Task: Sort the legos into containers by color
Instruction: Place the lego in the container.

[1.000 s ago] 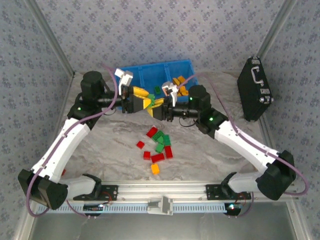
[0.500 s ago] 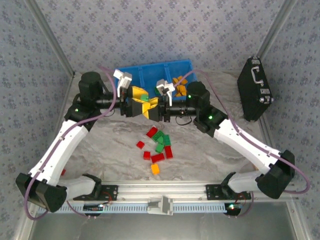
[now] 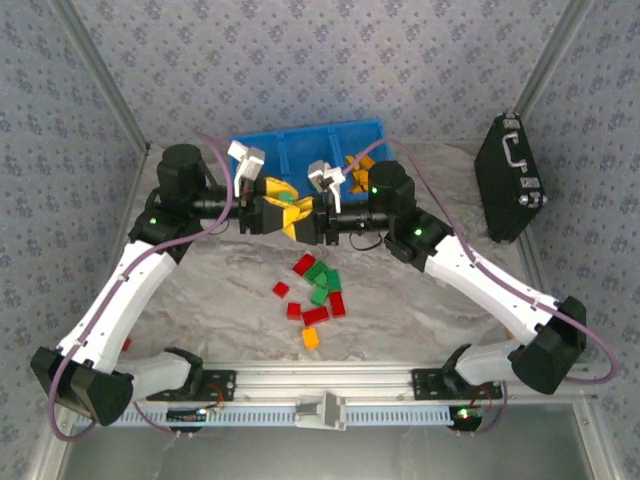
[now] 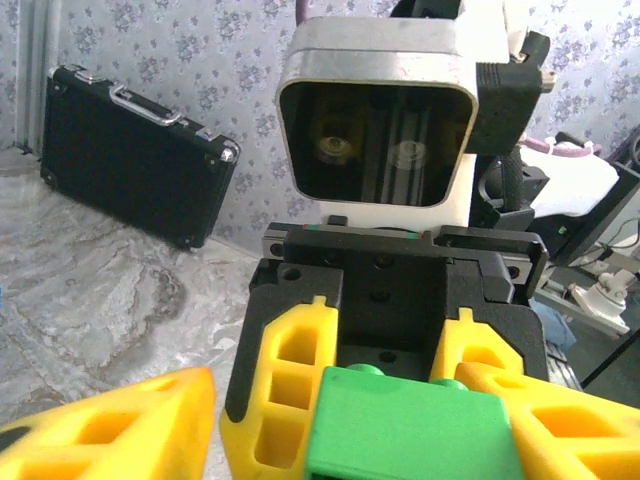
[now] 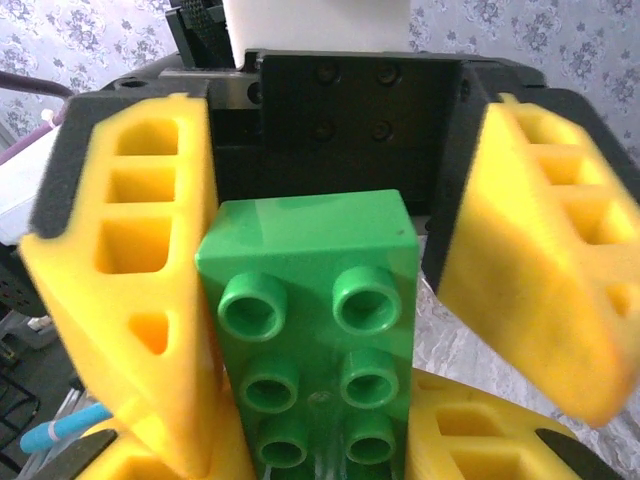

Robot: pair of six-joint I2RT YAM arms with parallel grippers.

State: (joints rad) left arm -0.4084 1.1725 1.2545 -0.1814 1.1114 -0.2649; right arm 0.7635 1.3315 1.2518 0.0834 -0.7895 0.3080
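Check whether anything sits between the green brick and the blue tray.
A yellow finger of the left gripper lies between them. The green brick is pinched in the right gripper, just on the near side of the blue tray. The left gripper is open around the brick, with one finger touching it and the other apart.

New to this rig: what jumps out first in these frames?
The left end effector and right end effector meet nose to nose in front of the blue tray, a green brick between their yellow fingers. Nearer the bases, loose red, green and orange bricks lie clustered on the table.
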